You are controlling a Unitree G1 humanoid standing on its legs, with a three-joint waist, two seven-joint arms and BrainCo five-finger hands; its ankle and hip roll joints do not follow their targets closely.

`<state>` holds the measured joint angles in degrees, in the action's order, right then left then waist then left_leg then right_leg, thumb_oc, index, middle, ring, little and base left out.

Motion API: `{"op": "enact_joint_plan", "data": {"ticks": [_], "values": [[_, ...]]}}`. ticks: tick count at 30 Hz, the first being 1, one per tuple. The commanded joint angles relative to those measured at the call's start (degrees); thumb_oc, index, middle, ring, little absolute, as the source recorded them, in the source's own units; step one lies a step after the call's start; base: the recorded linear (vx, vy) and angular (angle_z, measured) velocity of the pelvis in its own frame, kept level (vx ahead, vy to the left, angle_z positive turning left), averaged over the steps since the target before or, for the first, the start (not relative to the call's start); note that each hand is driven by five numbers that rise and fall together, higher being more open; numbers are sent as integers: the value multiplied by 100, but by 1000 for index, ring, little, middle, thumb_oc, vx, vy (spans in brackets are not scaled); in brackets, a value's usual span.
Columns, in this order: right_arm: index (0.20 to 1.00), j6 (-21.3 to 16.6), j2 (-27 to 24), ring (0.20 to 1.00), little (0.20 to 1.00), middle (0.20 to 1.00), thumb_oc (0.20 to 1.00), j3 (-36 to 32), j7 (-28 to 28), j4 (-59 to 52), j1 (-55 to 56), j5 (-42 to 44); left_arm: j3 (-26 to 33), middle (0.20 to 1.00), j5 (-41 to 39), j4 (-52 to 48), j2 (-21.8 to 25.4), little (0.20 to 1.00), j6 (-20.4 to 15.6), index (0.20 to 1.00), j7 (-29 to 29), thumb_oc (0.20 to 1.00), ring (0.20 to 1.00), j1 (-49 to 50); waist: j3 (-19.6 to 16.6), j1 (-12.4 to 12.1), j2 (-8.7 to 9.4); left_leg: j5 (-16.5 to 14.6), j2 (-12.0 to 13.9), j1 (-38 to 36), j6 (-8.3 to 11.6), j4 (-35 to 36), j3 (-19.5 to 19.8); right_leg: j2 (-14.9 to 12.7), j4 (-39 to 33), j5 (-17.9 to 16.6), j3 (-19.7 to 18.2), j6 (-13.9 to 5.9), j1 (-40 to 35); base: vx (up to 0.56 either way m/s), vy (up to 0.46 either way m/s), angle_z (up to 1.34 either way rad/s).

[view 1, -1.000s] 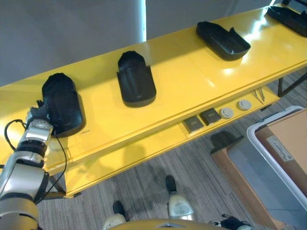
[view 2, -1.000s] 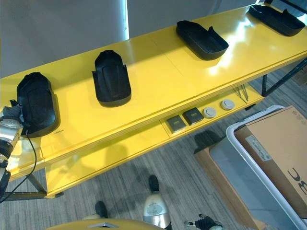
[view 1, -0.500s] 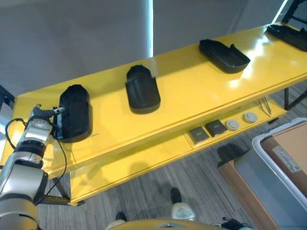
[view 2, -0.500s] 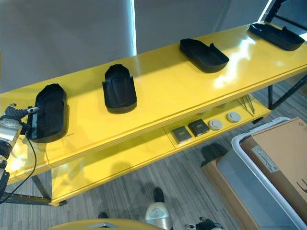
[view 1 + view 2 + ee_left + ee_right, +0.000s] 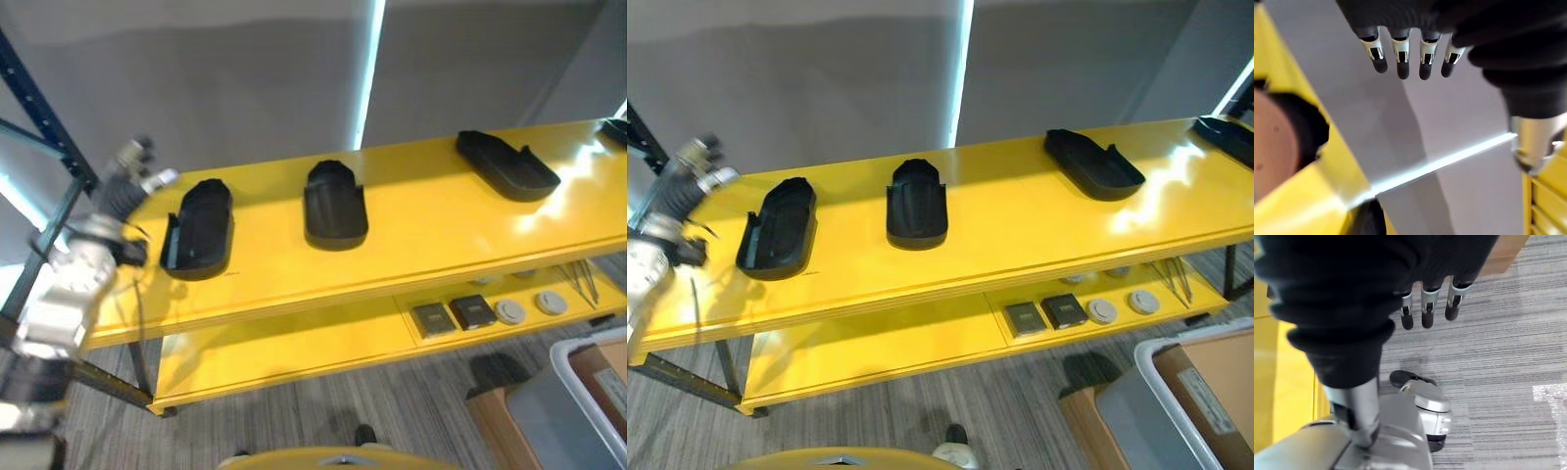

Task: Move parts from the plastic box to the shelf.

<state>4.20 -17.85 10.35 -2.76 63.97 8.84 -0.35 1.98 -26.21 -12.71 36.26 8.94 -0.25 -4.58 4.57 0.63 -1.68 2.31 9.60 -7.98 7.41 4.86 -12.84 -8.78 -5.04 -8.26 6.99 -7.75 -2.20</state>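
1. yellow shelf (image 5: 950, 259) carries black moulded parts in a row along its top.
2. leftmost part (image 5: 779, 228), an open tray shape w/ hollow side up, lies near the shelf's left end, closer to its back edge.
3. second part (image 5: 917, 204) lies to its right, about mid-depth, well apart from the first.
4. third part (image 5: 1093, 164) lies further right, toward the back edge; a fourth part (image 5: 1227, 137) sits at the far right end, cut off by the view edge.
5. left hand (image 5: 132, 166) is raised off the shelf's left end, just beside the leftmost part but not touching it; fingers (image 5: 1400, 61) straight & relaxed, holding nothing.
6. right hand (image 5: 1425, 308) hangs low over the grey carpet floor (image 5: 1508, 347), fingers loose, nothing in it.
7. lower shelf level holds two small dark square items (image 5: 1045, 314) & two round discs (image 5: 1122, 306) near its right part.
8. plastic box (image 5: 1176, 411) stands on the floor off the shelf's right front corner, w/ a cardboard box (image 5: 1225, 387) beside it.
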Motion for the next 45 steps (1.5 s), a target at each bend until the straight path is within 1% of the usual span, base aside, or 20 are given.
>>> {"op": "enact_joint_plan", "data": {"ticks": [1,2,3,4,5,7,9,10,13,15,17,19,23,28,30,31,36,38,39,45], "values": [[1000,48,-18,1000,1000,1000,1000,-35,-253,284,-180,-4,312,849,-949,185,48,849,-206,849,-834,849,849,-374,216,-52,21,-17,128,287,-251,-334,131,-256,187,404,103,-202,-329,-19,-2,5],[1000,42,-6,1000,1000,1000,1000,-39,-271,308,-196,10,321,282,-1388,122,-97,282,-97,282,-1050,282,282,-170,214,-102,12,-13,121,303,-244,-341,152,-258,161,377,131,-204,-332,-22,10,6],[1000,41,1,1000,1000,1000,1000,-31,-289,316,-202,31,308,200,-1857,109,-199,200,12,200,-1232,200,200,-21,215,-134,7,-12,121,321,-242,-360,160,-264,156,357,146,-205,-327,-29,16,3],[1000,67,-10,1000,1000,1000,1000,-12,-304,293,-214,68,244,200,-2028,153,-291,200,-22,200,-1440,200,200,135,221,-162,1,-13,124,350,-243,-387,170,-272,155,341,156,-207,-314,-30,16,4],[1000,68,-26,1000,1000,1000,1000,-6,-303,302,-236,103,227,200,-1935,150,-325,200,-145,200,-1534,200,200,242,227,-188,-1,-11,124,375,-241,-415,183,-280,159,325,163,-202,-304,-34,16,9],[1000,85,-51,1000,1000,1000,1000,35,-316,329,-296,233,125,200,-1862,182,-373,200,-288,200,-1584,200,200,496,256,-269,-8,-14,113,413,-246,-452,227,-299,184,319,206,-193,-291,-28,17,12],[1000,71,-65,1000,1000,1000,1000,65,-337,351,-303,311,126,200,-1875,167,-343,200,-342,200,-1624,200,200,614,266,-312,-16,-18,99,435,-256,-464,256,-312,202,322,234,-195,-282,-22,22,11],[1000,70,-64,1000,1000,1000,1000,65,-339,353,-301,314,126,200,-1892,169,-341,200,-345,200,-1629,200,200,624,266,-315,-16,-19,97,439,-257,-466,261,-315,205,323,238,-195,-279,-26,35,8],[1000,14,-88,1000,1000,1000,1000,61,-369,427,-295,403,230,200,-2263,137,-335,200,-157,200,-1847,200,200,757,276,-375,-35,-26,70,473,-273,-492,309,-339,241,329,276,-195,-265,-14,28,6],[1000,-3,-110,1000,1000,1000,1000,53,-356,427,-271,384,255,200,-2239,153,-326,200,-117,200,-1822,200,200,821,269,-381,-38,-31,61,476,-272,-501,311,-354,247,326,292,-203,-265,-1,25,6],[1000,-25,-116,1000,1000,1000,1000,59,-356,427,-261,356,247,200,-2066,213,-313,200,-132,200,-1724,200,200,829,262,-380,-36,-29,54,477,-268,-502,313,-360,256,323,300,-206,-260,3,19,4],[1000,-29,-119,1000,1000,1000,1000,96,-372,404,-249,375,188,200,-2108,340,-321,200,-136,200,-1621,200,200,800,258,-366,-31,-32,49,466,-274,-497,317,-361,273,330,295,-207,-256,4,5,2],[1000,37,-158,1000,1000,1000,1000,138,-327,326,-222,271,30,200,-2038,679,-432,200,-186,200,-1455,200,200,629,239,-275,-8,-35,53,431,-283,-462,274,-347,295,349,249,-197,-236,0,0,0],[1000,14,-216,1000,1000,1000,1000,184,-300,374,-208,205,-274,200,-1716,992,-573,200,-283,200,-928,200,200,327,258,-168,10,-23,77,441,-278,-446,245,-333,338,359,200,-202,-170,-3,-2,-2],[1000,33,-230,1000,1000,1000,1000,192,-288,346,-204,181,-315,200,-1644,1128,-599,200,-335,200,-817,200,200,244,260,-131,13,-26,77,432,-278,-439,224,-329,337,361,183,-205,-163,5,-8,-6],[1000,59,-251,1000,1000,1000,1000,211,-228,294,-189,121,-374,200,-1566,1387,-666,200,-467,200,-675,200,200,124,257,-62,26,-26,93,403,-275,-423,177,-320,326,365,147,-203,-165,21,-15,-4],[1000,101,-247,1000,1000,1000,1000,239,-199,218,-142,5,-428,200,-1491,1654,-753,200,-525,200,-563,200,200,7,257,29,38,-25,114,370,-270,-415,106,-307,324,370,92,-196,-161,19,-7,-5],[1000,64,-254,1000,1000,1000,1000,245,-190,232,-132,-15,-498,200,-1366,1783,-803,200,-602,200,-466,200,200,-35,265,57,44,-20,127,367,-266,-425,88,-306,334,370,78,-192,-154,12,6,-9],[1000,63,-274,1000,1000,1000,1000,259,-187,218,-138,-35,-528,200,-1394,1910,-851,200,-610,200,-265,200,200,-98,279,88,42,-22,133,357,-265,-423,73,-305,343,375,69,-196,-148,13,12,-12],[1000,130,-315,1000,1000,1000,1000,265,-142,150,-146,-91,-539,200,-1330,2270,-934,200,-663,200,-4,200,200,-193,290,133,74,-44,138,366,-272,-473,56,-297,367,391,26,-192,-133,7,3,-3]]}}
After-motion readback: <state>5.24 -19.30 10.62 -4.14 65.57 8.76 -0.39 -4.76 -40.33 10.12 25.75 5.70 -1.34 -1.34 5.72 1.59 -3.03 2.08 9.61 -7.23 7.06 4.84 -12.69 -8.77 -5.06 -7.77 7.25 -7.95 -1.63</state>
